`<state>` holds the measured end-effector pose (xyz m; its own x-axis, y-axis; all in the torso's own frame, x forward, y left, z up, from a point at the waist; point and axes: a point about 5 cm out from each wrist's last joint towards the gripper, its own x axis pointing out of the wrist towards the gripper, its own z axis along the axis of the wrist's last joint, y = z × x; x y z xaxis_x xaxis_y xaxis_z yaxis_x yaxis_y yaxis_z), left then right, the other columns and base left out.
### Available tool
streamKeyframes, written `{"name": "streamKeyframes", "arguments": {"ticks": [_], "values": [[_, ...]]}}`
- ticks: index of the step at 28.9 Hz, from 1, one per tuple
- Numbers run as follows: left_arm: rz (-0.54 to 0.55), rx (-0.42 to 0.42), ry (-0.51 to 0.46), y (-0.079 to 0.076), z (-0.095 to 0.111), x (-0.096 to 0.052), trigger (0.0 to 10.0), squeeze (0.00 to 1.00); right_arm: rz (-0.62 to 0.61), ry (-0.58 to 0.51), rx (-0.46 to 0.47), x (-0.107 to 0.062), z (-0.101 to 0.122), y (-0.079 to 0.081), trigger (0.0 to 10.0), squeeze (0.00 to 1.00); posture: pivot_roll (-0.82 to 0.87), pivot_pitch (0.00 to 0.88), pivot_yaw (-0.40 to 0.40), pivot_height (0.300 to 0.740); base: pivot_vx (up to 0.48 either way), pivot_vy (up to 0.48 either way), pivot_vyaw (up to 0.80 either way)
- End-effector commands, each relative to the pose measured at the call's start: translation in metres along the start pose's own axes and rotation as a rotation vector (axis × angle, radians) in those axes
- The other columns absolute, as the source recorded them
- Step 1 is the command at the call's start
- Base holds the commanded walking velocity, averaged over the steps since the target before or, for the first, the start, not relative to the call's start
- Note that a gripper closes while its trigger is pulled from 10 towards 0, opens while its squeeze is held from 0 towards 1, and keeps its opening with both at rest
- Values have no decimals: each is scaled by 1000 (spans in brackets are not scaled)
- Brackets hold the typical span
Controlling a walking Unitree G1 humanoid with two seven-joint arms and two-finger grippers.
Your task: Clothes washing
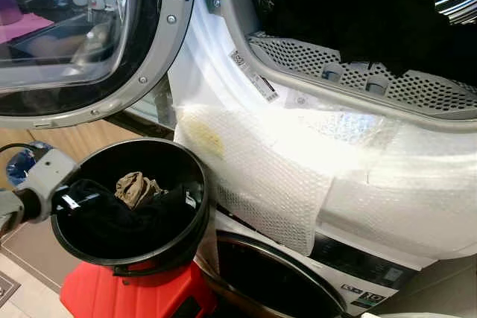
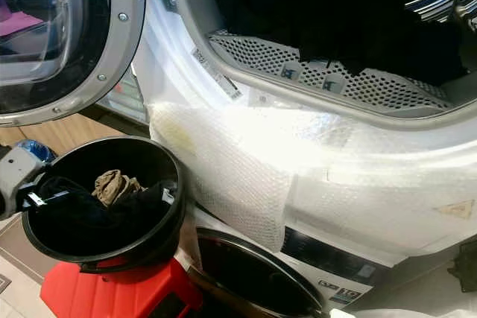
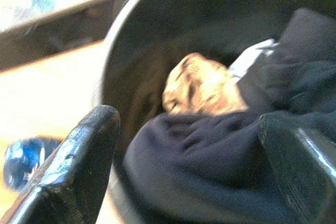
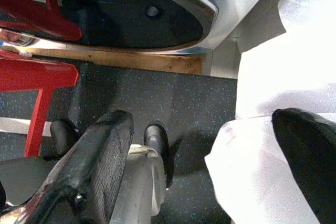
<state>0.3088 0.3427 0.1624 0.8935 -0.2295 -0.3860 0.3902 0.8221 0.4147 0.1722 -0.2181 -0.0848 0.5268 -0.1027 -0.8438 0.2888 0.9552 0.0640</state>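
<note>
Stacked machines filling the background, drum (image 1: 358,13) gaping above and right of bucket (image 1: 190,176); left gripper (image 3: 186,145), fingers parted, straddling dark clothes (image 1: 127,217) inside; right gripper (image 4: 210,156) hanging unclenched, farther.

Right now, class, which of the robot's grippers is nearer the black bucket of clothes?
The left. The left gripper is at the black bucket, open around its rim over the dark clothes. The right gripper hangs open, well above the floor.

Dark speckled floor (image 4: 157,98) beneath red stool (image 1: 134,292).
</note>
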Motion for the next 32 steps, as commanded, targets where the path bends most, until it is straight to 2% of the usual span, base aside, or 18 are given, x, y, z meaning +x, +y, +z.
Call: {"name": "streamKeyframes", "arguments": {"ticks": [1,3,4,5,7,9,10,14,17,18,20,22,25,26,30,32], "values": [[46,-61,10,2,-4,1,10000,0,-8,22,-4,-1,-7,-3,10000,0,34,87,-71,740,0,0,0],[90,-103,-34,-2,1,8,10000,0,-3,23,-8,-1,-8,-2,10000,0,36,89,-72,740,0,0,0],[172,-150,-68,-2,8,14,10000,0,0,23,-13,-1,-7,-1,10000,0,36,89,-72,740,0,0,0],[172,-150,-68,-2,8,14,10000,0,0,23,-13,-1,-7,-1,10000,0,36,89,-72,740,0,0,0],[327,-230,-103,3,18,22,10000,0,1,20,-15,-1,-6,-1,10000,0,40,96,-79,740,0,0,0],[428,-300,-147,4,34,28,10000,0,1,15,-18,-1,-3,-1,10000,0,42,102,-82,740,0,0,0],[430,-314,-179,0,45,32,10000,0,0,11,-19,0,-1,-2,10000,0,41,106,-80,740,0,0,0],[458,-340,-206,-3,56,34,10000,0,1,7,-18,0,0,-1,10000,0,45,109,-77,740,0,0,0],[480,-446,-207,-7,63,38,10000,0,1,6,-16,0,0,-1,10000,0,46,109,-75,740,0,0,0],[455,-465,-194,-8,63,40,10000,0,1,8,-16,0,0,-1,10000,0,47,110,-73,740,0,0,0],[324,-426,-158,-14,62,42,10000,0,0,13,-11,0,-2,-1,10000,0,50,110,-69,740,0,0,0],[303,-408,-150,-15,61,42,10000,0,0,14,-11,0,-2,-1,10000,0,50,110,-69,740,0,0,0],[9,-211,-59,-43,49,39,10000,0,2,17,-6,0,-4,0,10000,0,52,113,-62,740,0,0,0],[-64,-129,-6,-54,37,36,10000,0,2,19,-2,0,-5,1,10000,0,52,113,-62,740,0,0,0],[-48,-145,29,-55,29,35,10000,0,4,21,-2,0,-5,2,10000,0,52,113,-62,740,0,0,0],[-133,-104,70,-60,20,29,10000,0,6,25,-1,0,-7,2,10000,0,55,103,-66,740,0,0,0]]}}
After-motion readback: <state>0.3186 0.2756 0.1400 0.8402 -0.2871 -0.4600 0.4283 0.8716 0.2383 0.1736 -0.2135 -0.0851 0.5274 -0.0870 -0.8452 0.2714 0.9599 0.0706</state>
